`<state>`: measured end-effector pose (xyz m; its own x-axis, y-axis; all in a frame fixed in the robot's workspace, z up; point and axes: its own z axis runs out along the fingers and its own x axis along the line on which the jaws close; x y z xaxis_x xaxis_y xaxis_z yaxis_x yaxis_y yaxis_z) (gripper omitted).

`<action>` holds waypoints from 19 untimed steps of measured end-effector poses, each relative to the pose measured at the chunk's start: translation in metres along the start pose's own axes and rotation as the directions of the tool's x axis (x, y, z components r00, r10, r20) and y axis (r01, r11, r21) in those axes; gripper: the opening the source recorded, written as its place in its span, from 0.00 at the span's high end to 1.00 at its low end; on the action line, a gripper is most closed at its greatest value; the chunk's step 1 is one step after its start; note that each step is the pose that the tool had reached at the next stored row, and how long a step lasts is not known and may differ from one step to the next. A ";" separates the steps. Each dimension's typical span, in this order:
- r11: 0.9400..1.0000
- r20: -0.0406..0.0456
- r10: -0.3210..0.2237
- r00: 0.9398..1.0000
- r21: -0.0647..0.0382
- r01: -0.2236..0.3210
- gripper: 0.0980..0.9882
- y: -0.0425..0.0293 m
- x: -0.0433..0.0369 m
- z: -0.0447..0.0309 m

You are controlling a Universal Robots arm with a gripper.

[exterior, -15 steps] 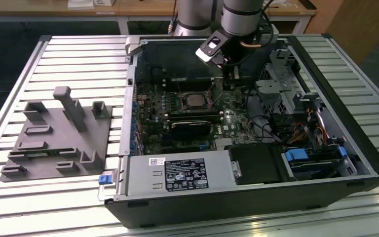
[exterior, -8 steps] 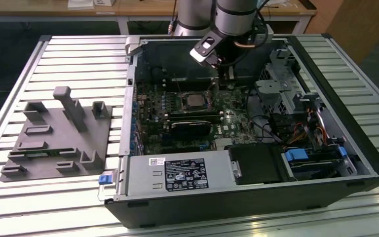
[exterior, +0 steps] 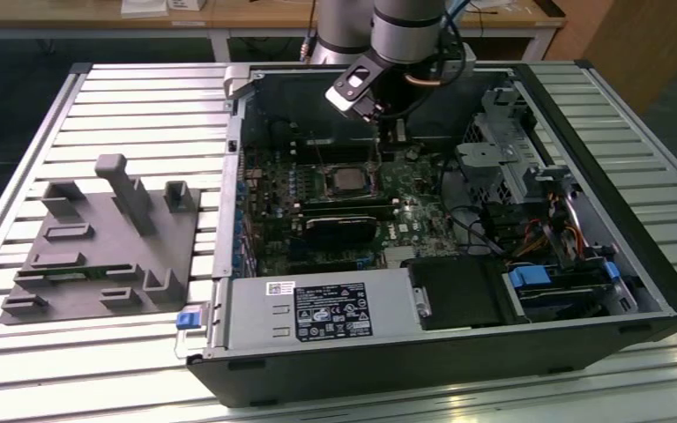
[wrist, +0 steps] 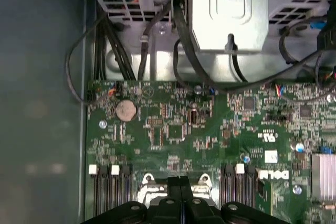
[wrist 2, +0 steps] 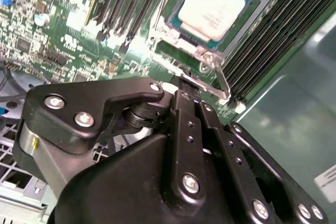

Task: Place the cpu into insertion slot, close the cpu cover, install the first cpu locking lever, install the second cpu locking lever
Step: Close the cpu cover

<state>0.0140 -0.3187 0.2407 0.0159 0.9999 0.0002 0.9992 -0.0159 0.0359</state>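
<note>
The cpu (wrist 2: 212, 4) was a small flat square with a pale silvery top. It lay flat in the insertion slot (wrist 2: 177, 35). The thin silvery cpu cover (wrist 2: 195, 51) sat around its edge. A thin metal locking lever (wrist 2: 223, 80) stuck out beside one corner.

Gripper (wrist: 181, 183), fingers pressed together, sits low inside the open-topped case (exterior: 656, 291), close to the edge by the arm's base and just beside the cpu (wrist 2: 212, 6). Memory slots (wrist 2: 273, 35) flank the socket on both sides, and what looks like a thin metal lever (wrist 2: 222, 80) stands right at the fingertips, so side room is tight. Black card (exterior: 341, 231) and power supply (exterior: 315, 313) block low passes toward the opposite case edge, the metal drive cage (wrist: 227, 9) and loose cables (wrist: 123, 51) crowd another edge, and a grey fixture (exterior: 109, 238) takes up the table (exterior: 138, 88) beside the case.
</note>
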 end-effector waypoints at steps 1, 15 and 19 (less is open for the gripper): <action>1.000 0.000 0.000 1.000 0.000 0.000 0.99 -0.0019 0.0000 -0.0001; 1.000 0.000 0.000 1.000 0.000 0.000 0.99 -0.0107 -0.0001 0.0004; 1.000 0.001 0.000 1.000 0.000 0.000 0.99 -0.0164 -0.0003 0.0028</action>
<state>-0.0024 -0.3187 0.2374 0.0158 0.9999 -0.0005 0.9992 -0.0157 0.0357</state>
